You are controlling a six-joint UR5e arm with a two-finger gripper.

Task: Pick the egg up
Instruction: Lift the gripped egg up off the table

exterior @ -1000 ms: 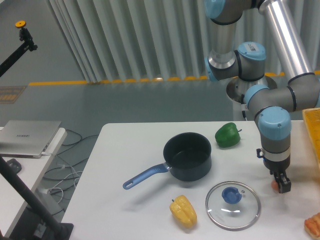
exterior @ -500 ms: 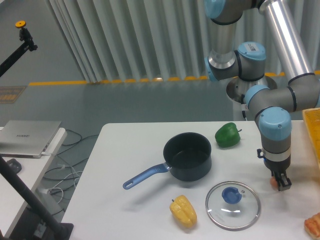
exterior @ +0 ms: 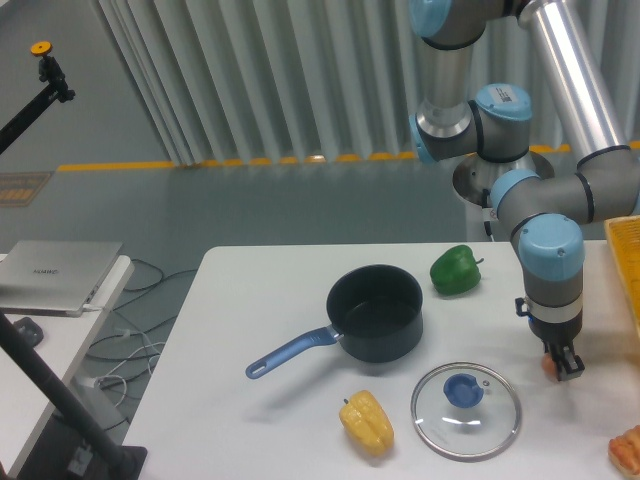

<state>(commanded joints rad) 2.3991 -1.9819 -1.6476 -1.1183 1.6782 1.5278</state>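
The egg (exterior: 548, 367) is a small brownish-orange oval at the right side of the white table (exterior: 260, 330). Only its left part shows beside the dark fingers. My gripper (exterior: 560, 365) points straight down over it, and its fingers look shut on the egg, right at the table surface. The arm's grey and blue wrist stands upright above it.
A dark pot (exterior: 375, 312) with a blue handle sits mid-table. A green pepper (exterior: 455, 270) is behind it. A glass lid (exterior: 466, 396) with a blue knob lies just left of the gripper. A yellow pepper (exterior: 367, 421) is in front. An orange-red food piece (exterior: 628, 450) and a yellow crate (exterior: 625, 260) are at the right edge.
The gripper and the egg have hardly moved. Nothing else moved.
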